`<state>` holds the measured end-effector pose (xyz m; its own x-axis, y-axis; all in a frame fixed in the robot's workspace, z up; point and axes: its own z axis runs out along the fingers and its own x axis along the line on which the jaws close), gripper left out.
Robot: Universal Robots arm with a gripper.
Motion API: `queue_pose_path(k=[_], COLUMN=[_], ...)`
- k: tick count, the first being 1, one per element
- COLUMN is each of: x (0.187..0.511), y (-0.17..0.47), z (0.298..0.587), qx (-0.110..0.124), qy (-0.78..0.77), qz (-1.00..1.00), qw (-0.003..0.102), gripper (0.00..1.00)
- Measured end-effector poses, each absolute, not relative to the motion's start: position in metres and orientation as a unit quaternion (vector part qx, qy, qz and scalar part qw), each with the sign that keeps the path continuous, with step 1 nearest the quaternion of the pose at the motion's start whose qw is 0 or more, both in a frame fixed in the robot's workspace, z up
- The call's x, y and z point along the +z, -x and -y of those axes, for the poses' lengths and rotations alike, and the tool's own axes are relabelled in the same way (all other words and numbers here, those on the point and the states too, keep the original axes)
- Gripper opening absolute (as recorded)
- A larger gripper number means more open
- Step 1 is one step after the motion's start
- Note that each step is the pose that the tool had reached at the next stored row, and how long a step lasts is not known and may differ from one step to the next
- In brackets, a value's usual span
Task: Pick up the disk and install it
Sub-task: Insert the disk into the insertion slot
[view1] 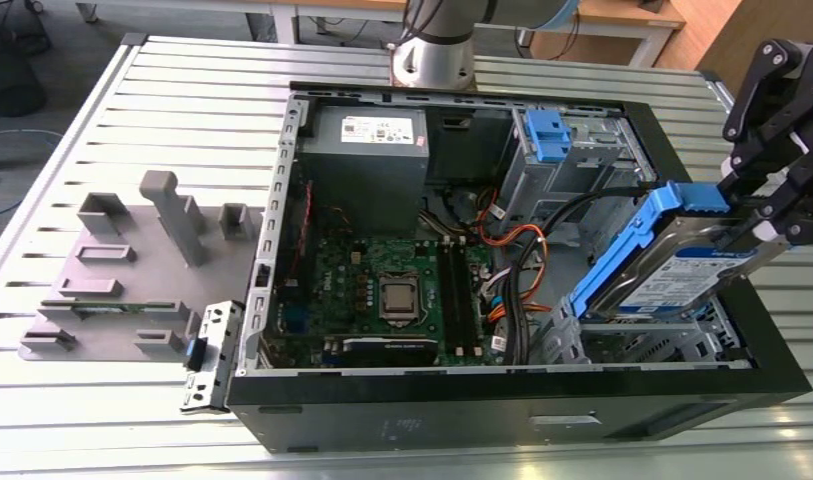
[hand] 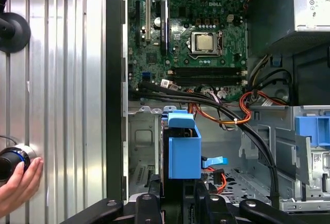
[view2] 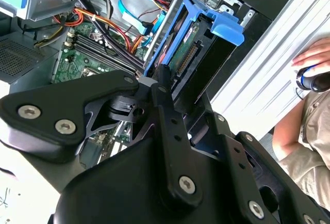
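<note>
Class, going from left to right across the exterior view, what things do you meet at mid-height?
Grey holder block → green circuit board → bundle of cables → disk, tilted above the case's right end.

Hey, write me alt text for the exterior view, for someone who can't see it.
The end effector, at the exterior view's right, grips the disk and holds it tilted above a metal bay in the open computer case. The case lies on a slatted metal table with its motherboard exposed, and a grey fixture sits at the exterior view's left.
</note>
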<state>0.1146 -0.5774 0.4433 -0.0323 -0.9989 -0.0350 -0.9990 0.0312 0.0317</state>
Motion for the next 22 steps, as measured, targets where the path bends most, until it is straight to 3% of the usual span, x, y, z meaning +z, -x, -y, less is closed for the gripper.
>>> queue_pose_path(k=[22], x=[0.406], y=[-0.115], z=[0.577], qx=[0.024], qy=[0.696], qz=[-0.718], qw=[0.002], gripper=[0.35])
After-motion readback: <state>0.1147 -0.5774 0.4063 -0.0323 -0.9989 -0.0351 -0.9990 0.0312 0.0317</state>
